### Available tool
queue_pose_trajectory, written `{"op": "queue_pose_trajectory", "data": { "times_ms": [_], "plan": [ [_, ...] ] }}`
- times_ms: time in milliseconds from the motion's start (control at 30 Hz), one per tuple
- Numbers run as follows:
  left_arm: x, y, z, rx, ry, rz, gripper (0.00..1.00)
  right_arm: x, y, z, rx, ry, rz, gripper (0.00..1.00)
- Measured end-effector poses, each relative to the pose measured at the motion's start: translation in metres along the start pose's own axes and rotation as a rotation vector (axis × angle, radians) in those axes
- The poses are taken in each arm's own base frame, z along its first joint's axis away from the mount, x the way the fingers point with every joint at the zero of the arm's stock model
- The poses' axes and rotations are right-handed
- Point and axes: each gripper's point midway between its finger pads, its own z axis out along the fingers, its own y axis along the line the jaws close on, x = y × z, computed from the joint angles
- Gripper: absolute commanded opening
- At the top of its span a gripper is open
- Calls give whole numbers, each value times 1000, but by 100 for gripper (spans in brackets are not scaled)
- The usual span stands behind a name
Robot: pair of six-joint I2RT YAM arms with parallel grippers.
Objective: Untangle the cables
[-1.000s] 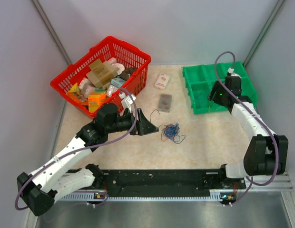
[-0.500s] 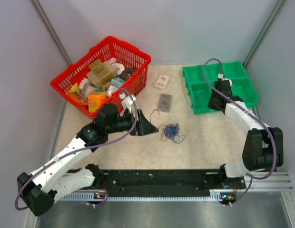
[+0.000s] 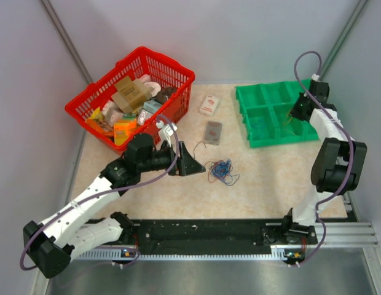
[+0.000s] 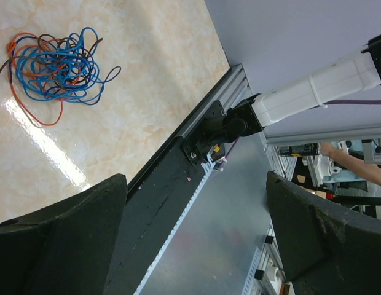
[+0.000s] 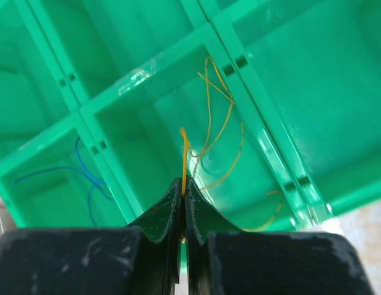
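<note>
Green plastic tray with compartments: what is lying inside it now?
One compartment of the green plastic tray holds thin yellow wires; the neighbouring one holds a thin blue wire. The right claw, shut on one yellow strand, covers the near part.

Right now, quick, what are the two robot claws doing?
Left gripper: open, empty.
Right gripper: shut on a yellow wire.

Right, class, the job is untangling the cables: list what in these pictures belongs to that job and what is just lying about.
Belongs to the job:
- tangle of cables
- yellow wire, pinched in the shut right gripper
- blue wire in the green tray
- open left gripper, near the tangle

Just lying about:
- red basket of packets
- small carton
- dark packet
</note>
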Motion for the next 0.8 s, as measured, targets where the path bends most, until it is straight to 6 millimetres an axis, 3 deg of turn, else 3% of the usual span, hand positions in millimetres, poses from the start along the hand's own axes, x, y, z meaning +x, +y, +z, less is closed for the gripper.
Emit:
{"op": "queue_pose_trajectory", "data": {
  "times_ms": [200,367,567,667,800],
  "plan": [
    [2,3,3,-4,15,-8,98,-2,4,38,-22,20,-16,0],
    [3,5,5,-8,23,-13,98,22,-4,68,4,84,-23,0],
    [5,7,6,-4,25,-12,98,38,-3,76,30,148,-35,1],
    [9,10,7,-8,33,-16,98,28,4,77,43,142,-48,35],
    [14,14,7,-14,38,-18,98,26,0,68,87,161,-55,54]
  ]
}}
